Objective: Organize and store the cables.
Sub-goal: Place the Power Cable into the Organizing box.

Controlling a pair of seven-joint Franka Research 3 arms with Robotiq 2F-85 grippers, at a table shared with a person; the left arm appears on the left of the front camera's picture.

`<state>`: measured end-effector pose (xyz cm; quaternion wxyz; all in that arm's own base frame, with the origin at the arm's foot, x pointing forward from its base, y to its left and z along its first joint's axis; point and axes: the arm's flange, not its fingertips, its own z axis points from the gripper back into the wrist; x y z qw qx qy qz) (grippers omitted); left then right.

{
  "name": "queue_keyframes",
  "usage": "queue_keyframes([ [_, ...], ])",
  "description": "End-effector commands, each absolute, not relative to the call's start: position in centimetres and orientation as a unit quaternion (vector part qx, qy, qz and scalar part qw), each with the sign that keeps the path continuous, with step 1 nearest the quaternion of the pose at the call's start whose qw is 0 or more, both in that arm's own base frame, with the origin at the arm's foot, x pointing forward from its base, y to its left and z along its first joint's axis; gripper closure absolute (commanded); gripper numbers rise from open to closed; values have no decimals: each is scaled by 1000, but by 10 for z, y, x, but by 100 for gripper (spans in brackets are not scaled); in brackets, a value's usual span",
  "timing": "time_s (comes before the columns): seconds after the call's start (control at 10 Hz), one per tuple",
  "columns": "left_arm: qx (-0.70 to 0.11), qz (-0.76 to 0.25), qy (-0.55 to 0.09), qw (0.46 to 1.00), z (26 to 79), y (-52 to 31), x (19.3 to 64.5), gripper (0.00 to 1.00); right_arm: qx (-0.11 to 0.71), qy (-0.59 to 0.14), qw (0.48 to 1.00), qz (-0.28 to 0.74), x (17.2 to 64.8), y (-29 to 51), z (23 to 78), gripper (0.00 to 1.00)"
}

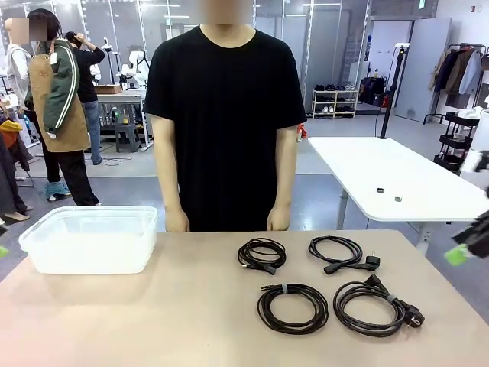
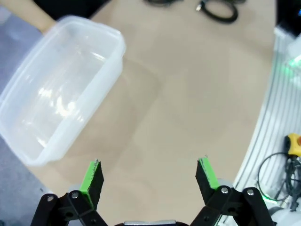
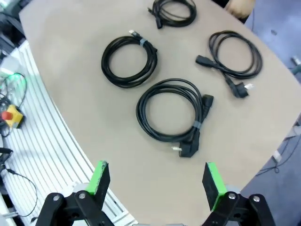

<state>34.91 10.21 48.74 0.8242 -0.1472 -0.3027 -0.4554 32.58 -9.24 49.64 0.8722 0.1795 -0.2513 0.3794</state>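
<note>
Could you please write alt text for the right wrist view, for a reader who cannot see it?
Four coiled black cables lie apart on a beige table, seen from above between the green-padded fingers of the open right gripper.

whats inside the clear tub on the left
Nothing visible: the tub shows a bare floor from above, and all four cables lie outside on the table. Its frosted walls blur the front view slightly.

My right pincer [image 1: 464, 246] is a blurred smear at the front view's right edge, half cut off. From my left wrist, the cables [image 2: 223, 18] run out past the picture's top. From my right wrist, a person's hand [image 3: 241, 5] at the desk's far edge is cropped too.
</note>
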Motion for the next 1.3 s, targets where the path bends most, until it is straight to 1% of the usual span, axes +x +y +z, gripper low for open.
queue_keyframes([
  [0.0,-173,-416,-328,831,470,128,329,0,200,-303,850,382,275,-103,460,0],
  [0.1,-179,-391,-333,839,463,135,328,0,206,-328,843,375,262,-109,455,0],
  [0.3,-178,-379,-331,846,457,138,328,0,212,-328,844,369,246,-115,444,0],
  [0.4,-178,-375,-333,847,463,138,328,0,216,-330,843,365,241,-114,442,0],
  [0.6,-179,-371,-330,850,467,132,335,0,228,-330,843,359,245,-110,435,0],
  [0.7,-179,-371,-328,850,466,144,334,0,213,-322,851,357,284,-161,498,0],
  [1.2,-179,-371,-328,850,466,144,334,0,213,-322,851,357,284,-161,498,0],
])
